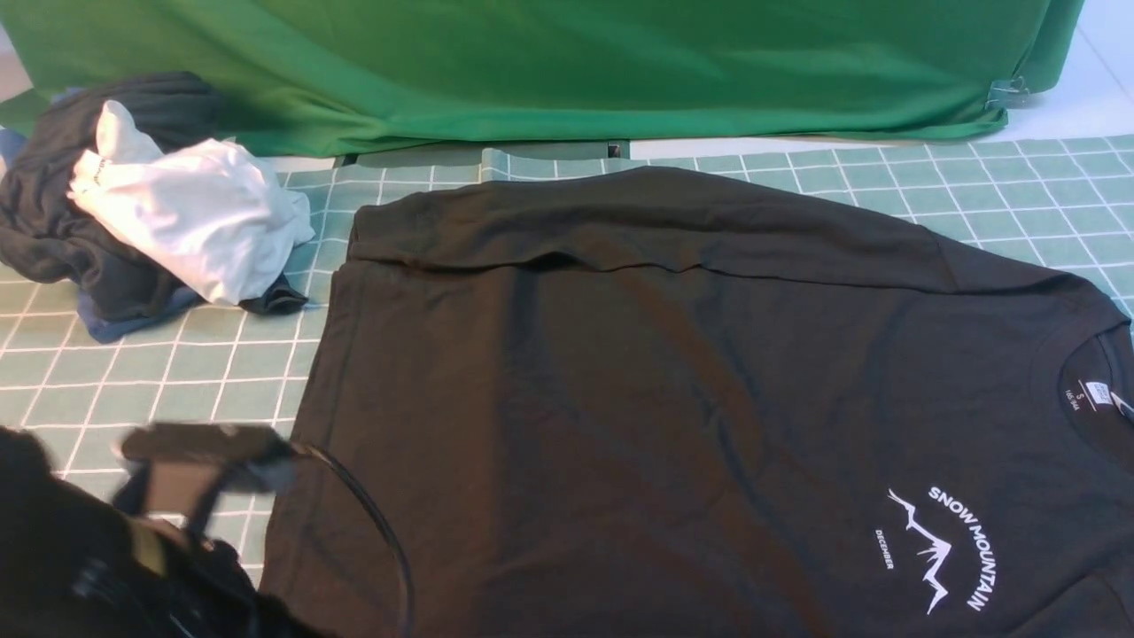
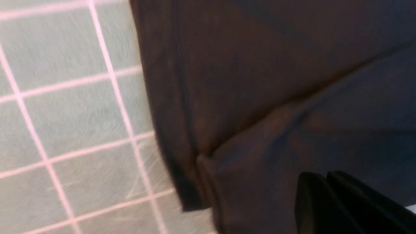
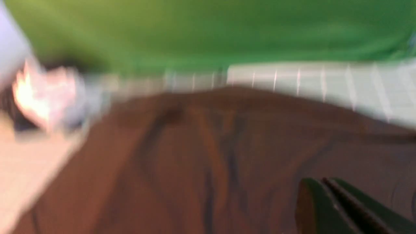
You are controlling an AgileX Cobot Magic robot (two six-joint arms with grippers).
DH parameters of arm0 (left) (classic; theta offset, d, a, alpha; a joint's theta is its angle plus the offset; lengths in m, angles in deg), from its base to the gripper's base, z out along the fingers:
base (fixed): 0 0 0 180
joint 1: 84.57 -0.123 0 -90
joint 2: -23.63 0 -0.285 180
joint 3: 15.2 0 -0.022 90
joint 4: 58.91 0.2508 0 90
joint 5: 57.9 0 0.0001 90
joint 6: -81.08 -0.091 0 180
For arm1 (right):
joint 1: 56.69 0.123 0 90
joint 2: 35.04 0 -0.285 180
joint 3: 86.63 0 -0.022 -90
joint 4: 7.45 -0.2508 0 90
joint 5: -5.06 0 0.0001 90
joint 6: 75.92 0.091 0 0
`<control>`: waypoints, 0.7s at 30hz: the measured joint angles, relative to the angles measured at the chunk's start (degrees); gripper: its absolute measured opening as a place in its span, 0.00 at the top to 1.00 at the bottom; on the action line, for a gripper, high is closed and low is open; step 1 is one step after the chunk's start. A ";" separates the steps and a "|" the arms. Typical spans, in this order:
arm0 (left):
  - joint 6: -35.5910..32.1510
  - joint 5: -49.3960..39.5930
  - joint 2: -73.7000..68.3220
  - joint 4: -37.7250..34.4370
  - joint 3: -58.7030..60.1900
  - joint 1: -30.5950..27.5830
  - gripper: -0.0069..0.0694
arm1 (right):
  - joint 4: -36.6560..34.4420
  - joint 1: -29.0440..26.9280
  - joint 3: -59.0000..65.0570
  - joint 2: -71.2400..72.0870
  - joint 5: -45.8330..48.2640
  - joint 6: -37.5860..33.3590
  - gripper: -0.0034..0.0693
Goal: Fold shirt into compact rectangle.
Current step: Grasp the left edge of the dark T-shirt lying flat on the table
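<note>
**Left pincer** (image 2: pixel 325 182): clenched, the two dark fingers pressed flat together with nothing seen between them. It sits over black cloth close to the garment's hemmed edge; whether it touches the cloth cannot be told. In the front view its arm (image 1: pixel 106 549) is a dark blur in the lower left corner, at the shirt's left edge, and a thin black cable (image 1: pixel 390 532) arcs from it over the cloth.

**Right pincer** (image 3: pixel 321 187): clenched, fingers together, nothing visible in the grip. It is over the dark cloth, in a heavily blurred picture, and is out of sight in the front view.

**Shirt** (image 1: pixel 620 399): black, long-sleeved, spread flat on the surface and filling the centre and right of the front view. The neck opening is at the right edge and the hem is toward the left. A strip along its upper edge is folded over onto the body. A white mountain print (image 1: pixel 939 549) reading "SNOW MOUNTAIN" lies at lower right, and a white neck label (image 1: pixel 1094 394) sits inside the collar.

**Surface** (image 1: pixel 177 354): pale green mat with a white grid.

**White garment** (image 1: pixel 186 213): crumpled, upper left, lying on a dark bundle (image 1: pixel 44 221), well apart from the shirt.

**Green cloth** (image 1: pixel 532 62): draped across the top of the frame, with a metal clip (image 1: pixel 1005 93) at its right end.
</note>
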 joint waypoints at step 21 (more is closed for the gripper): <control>-17.22 10.51 -11.54 3.94 0.11 4.75 0.19 | 0.00 -0.01 -1.60 -6.81 3.63 -3.42 0.93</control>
